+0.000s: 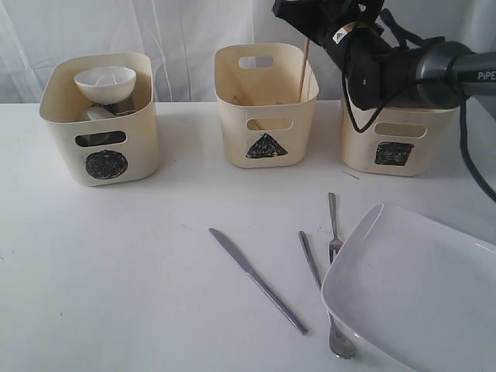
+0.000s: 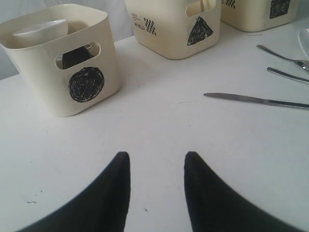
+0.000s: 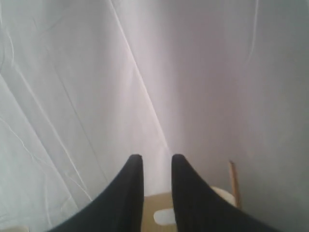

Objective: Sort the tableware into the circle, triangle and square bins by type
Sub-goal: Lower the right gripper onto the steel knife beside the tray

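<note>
The right pincer (image 3: 155,157) hangs above the triangle bin (image 1: 266,105), jaws narrowly parted and empty. A wooden chopstick (image 1: 304,70) stands leaning in that bin. The left pincer (image 2: 157,154) gapes wider, empty, low over the surface (image 1: 116,271). A white bowl (image 1: 105,83) tops the circle bin (image 1: 101,124). The knife (image 1: 256,279), fork, spoon and plate (image 1: 418,287) lie in front.

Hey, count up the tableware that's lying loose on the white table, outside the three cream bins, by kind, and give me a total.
steel knife: 1
steel fork: 1
steel spoon: 1
large white rectangular plate: 1
Total: 4
</note>
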Tool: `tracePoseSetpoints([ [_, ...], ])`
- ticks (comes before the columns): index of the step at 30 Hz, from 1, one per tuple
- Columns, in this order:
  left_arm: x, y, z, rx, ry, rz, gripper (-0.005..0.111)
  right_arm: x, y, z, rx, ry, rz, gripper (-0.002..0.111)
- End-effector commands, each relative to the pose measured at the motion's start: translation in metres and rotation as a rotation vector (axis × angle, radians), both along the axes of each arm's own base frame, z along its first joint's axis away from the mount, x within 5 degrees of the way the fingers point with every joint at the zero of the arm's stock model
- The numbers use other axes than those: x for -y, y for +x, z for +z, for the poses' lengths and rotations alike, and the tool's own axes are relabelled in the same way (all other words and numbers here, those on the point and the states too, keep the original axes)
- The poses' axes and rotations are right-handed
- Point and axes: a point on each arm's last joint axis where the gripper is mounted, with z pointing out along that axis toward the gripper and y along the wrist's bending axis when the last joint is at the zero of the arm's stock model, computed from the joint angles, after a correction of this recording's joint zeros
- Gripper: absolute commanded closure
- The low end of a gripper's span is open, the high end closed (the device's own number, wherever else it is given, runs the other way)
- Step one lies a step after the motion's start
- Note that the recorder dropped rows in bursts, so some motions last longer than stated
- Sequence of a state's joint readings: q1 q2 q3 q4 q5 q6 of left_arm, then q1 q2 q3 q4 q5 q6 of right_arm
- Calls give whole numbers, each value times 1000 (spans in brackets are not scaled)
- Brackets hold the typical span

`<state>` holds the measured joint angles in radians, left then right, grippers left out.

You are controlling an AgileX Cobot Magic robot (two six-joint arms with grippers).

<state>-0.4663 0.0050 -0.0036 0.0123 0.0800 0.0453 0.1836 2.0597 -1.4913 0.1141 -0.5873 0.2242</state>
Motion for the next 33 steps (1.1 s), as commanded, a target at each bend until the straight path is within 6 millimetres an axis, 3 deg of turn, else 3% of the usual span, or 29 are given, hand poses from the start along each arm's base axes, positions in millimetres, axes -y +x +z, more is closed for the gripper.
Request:
tracePoseSetpoints([
  [1, 0, 0, -1, -4, -12, 0, 64, 0, -10, 18, -116, -69, 33, 87],
  [8, 0, 0, -1, -4, -12, 0, 64, -7, -58, 12, -475, -383, 129, 87],
  [13, 0, 0, -1, -4, -12, 0, 64, -22, -104, -9, -820, -657, 262, 87],
  [15, 0, 0, -1, -4, -12, 0, 64, -36, -122, -15, -929, -762, 375, 84],
  [16, 0, 0, -1, -4, -12, 0, 64, -53, -137, -18, -991, -818, 486, 80],
  [20, 0, 0, -1, -4, -12, 0, 64, -101, -171, -23, -1065, -822, 688, 64],
  [24, 0, 0, -1, -4, -12, 0, 64, -121, -185, -45, -1179, -889, 765, 62],
  [28, 0, 0, -1, -4, -12, 0, 64, -123, -185, -77, -1321, -972, 711, 58],
  [30, 0, 0, -1, -4, -12, 0, 64, -123, -187, -87, -1350, -986, 714, 51],
  [33, 0, 0, -1, -4, -12, 0, 64, -125, -187, -90, -1344, -990, 719, 50],
])
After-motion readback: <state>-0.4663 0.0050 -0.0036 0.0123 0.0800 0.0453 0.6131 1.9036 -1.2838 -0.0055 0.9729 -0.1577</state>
